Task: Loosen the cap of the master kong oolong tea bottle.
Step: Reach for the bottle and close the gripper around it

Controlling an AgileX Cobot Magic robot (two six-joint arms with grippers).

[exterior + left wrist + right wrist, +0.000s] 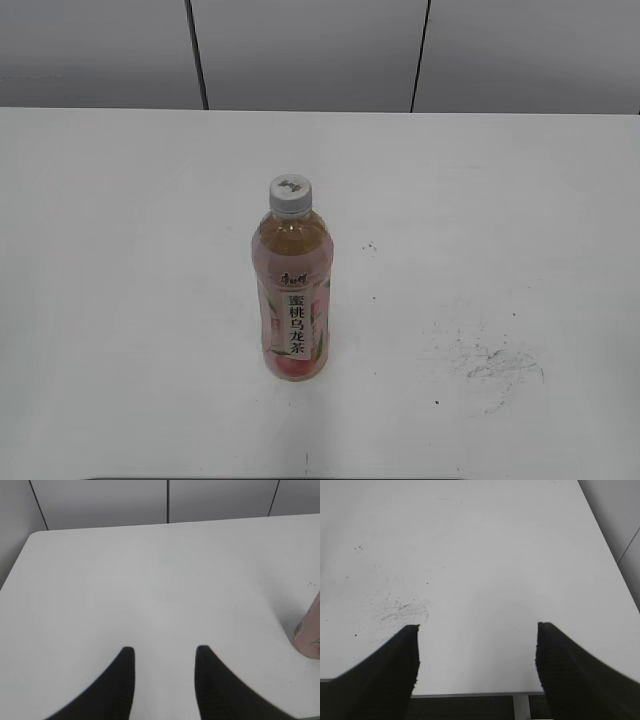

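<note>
Mid-table stands the master kong oolong tea bottle [292, 300], upright, cap [290, 194] on. Well apart, left gripper [162, 655] and right gripper [477, 630] both gape, holding nothing, over bare table [120, 250].

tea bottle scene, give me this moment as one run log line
bottle: upright on table | cap: on | left hand: open, empty, apart from bottle | right hand: open, empty
</note>
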